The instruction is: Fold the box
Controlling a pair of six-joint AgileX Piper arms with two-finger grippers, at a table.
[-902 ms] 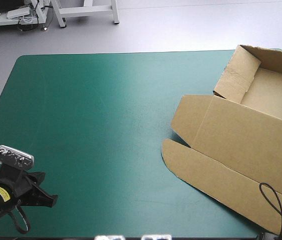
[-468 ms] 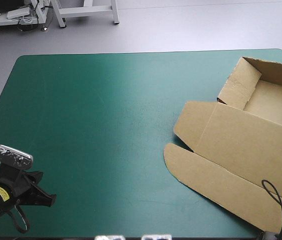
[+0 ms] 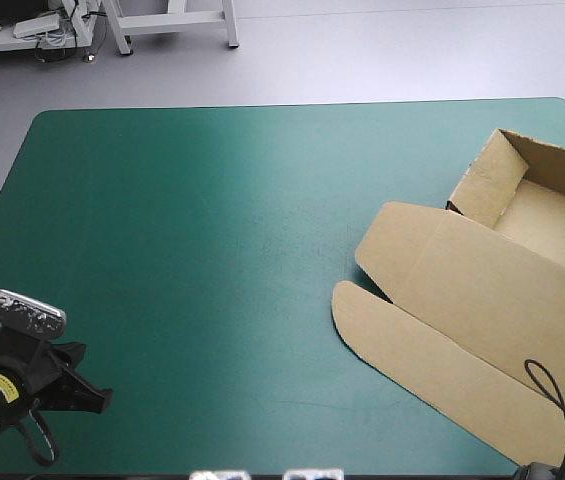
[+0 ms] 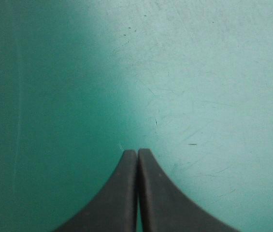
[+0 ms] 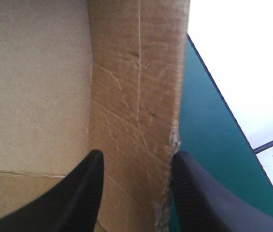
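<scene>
The brown box (image 3: 482, 290) lies at the table's right side as an open tray (image 3: 552, 215) with its lid (image 3: 432, 345) flat and pointing toward the near edge. In the right wrist view my right gripper (image 5: 136, 157) is open, its black fingers standing on either side of a creased wall (image 5: 136, 82) of the box, with the box floor (image 5: 35, 87) beside it. The high view does not show this gripper. My left gripper (image 3: 97, 398) rests at the near left corner, far from the box; its fingers (image 4: 126, 193) are shut in one point over bare cover.
The teal-green cover (image 3: 212, 250) stretches bare from the left gripper to the box. The table's right edge (image 5: 208, 121) runs close beside the box wall, with pale floor beyond it.
The box has slid toward the table's right edge, its tray now partly past the picture's side. The left arm has stayed put.
</scene>
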